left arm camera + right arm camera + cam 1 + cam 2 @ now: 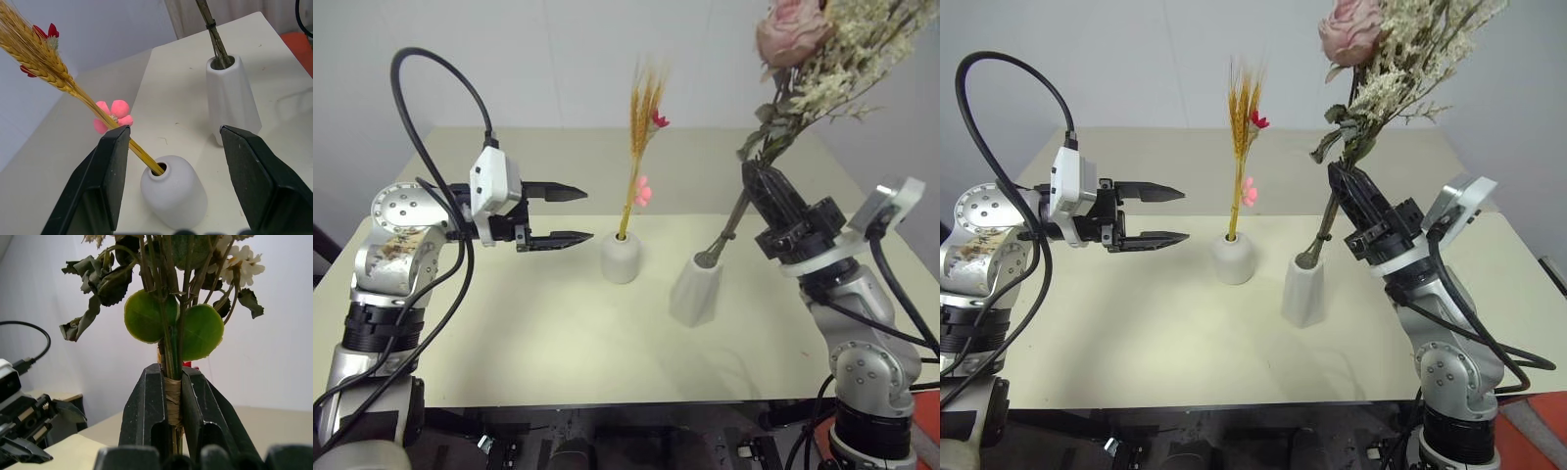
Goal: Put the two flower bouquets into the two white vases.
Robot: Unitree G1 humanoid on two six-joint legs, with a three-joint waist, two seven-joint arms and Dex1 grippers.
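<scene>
The right claw (1340,179) was pinched on the bushy dried bunch of cream sprigs, a pink rose, green leaves and brown stems (1386,59), its two black fingers (146,406) clamped on the twine-wrapped part of the stems. The bunch leaned up and away from the claw, its blooms high above the pale cream surface (558,343). Below the claw, the stem ends sat inside the small round mouth of the taller, faceted, matte white ceramic vase (695,289), which stood on the surface just beside the right arm.

The left claw (570,215) was spread, holding nothing, its fingers pointing level toward the short, rounded, dome-like white ceramic vase (621,258) and stopping near it without touching. In the left wrist view this short vase (173,191) lay between the two spread fingers (115,171). The slim bunch of golden wheat-like stalks with small red and pink blooms (644,117) stood in the short vase, tilted slightly. The two vases stood near each other, apart, at the middle of the surface.
</scene>
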